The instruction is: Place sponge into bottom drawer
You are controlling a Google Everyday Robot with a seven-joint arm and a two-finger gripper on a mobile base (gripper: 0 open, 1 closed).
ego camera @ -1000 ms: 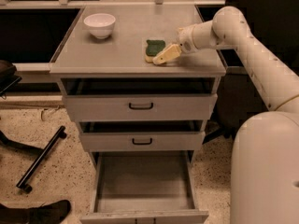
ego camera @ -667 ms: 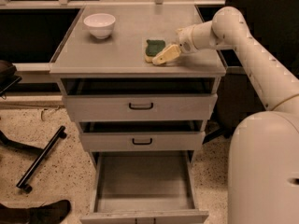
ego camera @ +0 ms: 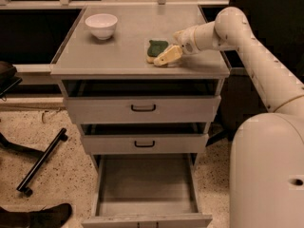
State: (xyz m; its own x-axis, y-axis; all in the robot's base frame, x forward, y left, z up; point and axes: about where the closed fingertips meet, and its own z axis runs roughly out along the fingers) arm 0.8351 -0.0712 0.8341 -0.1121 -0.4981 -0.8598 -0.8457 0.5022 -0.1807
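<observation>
The gripper [ego camera: 165,56] reaches in from the right, low over the bench [ego camera: 114,56], its tip at the sponge's [ego camera: 156,47] near right edge. It still stands wide open but is closing, and does not yet grip the sponge. The sponge lies flat on the bench top, green side up, right of centre and well apart from the white bowl [ego camera: 101,25] at the back left. The bottom drawer [ego camera: 147,182] is pulled out far below.

text: none readable | gripper [ego camera: 164,56]: at sponge [ego camera: 155,47] on cabinet top [ego camera: 126,39]
</observation>
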